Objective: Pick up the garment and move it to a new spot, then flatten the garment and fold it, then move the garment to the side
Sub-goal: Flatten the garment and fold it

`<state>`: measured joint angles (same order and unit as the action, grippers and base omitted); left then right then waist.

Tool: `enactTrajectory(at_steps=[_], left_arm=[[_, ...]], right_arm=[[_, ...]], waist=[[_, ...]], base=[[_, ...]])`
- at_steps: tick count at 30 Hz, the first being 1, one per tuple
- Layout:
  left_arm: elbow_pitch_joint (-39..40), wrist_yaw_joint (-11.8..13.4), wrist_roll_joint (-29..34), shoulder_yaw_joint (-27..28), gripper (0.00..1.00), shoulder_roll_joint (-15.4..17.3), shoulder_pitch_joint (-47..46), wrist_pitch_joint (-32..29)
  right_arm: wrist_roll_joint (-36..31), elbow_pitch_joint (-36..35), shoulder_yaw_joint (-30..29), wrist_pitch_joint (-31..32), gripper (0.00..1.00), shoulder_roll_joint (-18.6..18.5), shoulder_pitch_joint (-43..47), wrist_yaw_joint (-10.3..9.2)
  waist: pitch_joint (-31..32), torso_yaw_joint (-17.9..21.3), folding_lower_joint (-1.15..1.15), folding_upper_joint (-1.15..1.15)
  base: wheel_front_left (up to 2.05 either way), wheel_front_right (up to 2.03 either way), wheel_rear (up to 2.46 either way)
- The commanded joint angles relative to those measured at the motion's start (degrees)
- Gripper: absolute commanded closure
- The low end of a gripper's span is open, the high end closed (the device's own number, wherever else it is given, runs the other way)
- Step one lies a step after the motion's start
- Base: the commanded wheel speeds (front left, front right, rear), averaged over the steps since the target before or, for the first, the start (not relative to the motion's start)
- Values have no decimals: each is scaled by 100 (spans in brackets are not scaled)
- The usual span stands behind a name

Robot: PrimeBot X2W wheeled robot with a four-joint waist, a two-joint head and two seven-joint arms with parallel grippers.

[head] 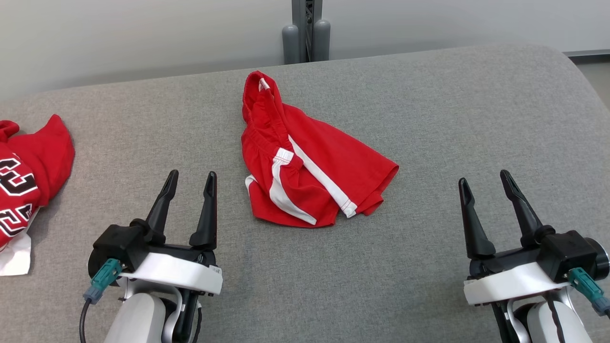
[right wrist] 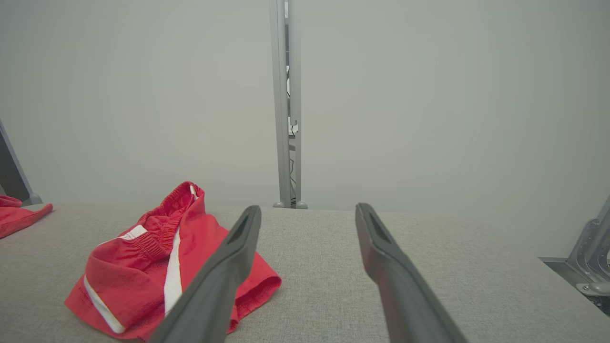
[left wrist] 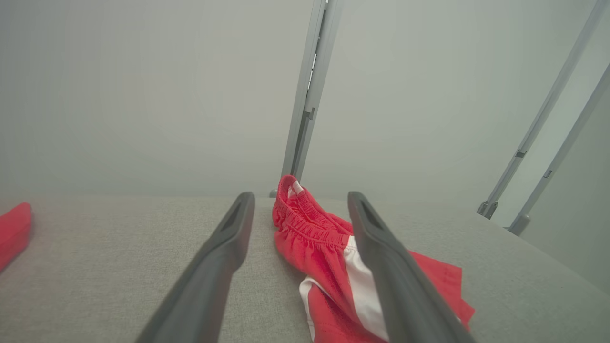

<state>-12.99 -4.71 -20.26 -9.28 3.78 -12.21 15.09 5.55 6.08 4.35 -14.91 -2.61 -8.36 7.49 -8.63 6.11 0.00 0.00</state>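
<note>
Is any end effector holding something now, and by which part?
Nothing is held. The left end effector and right end effector stand open, clear of the red shorts.

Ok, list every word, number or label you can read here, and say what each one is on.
Jersey: big black, white-edged numerals, cut off by the picture's edge and creased; one may be a "3", but none reads for sure.
Shorts: a white tag at the waistband, too small to read.
No other text can be read.
</note>
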Motion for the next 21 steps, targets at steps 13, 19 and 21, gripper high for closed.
enactTrajectory(at_steps=[13,19,21], left_arm=[[-390,-231,381,-95,0,-77,-260,7],[-1006,-271,566,-497,0,-11,-820,-93],[-1328,-280,580,-664,0,-9,-1197,-372]], right_arm=[[93,3,132,-26,0,-38,-61,1],[169,-26,177,-26,0,-37,-147,1],[223,-27,206,-26,0,-38,-186,1]], waist=[[-165,158,0,0],[-391,319,0,0],[-537,446,0,0]], base=[[0,0,0],[0,0,0],[0,0,0]])
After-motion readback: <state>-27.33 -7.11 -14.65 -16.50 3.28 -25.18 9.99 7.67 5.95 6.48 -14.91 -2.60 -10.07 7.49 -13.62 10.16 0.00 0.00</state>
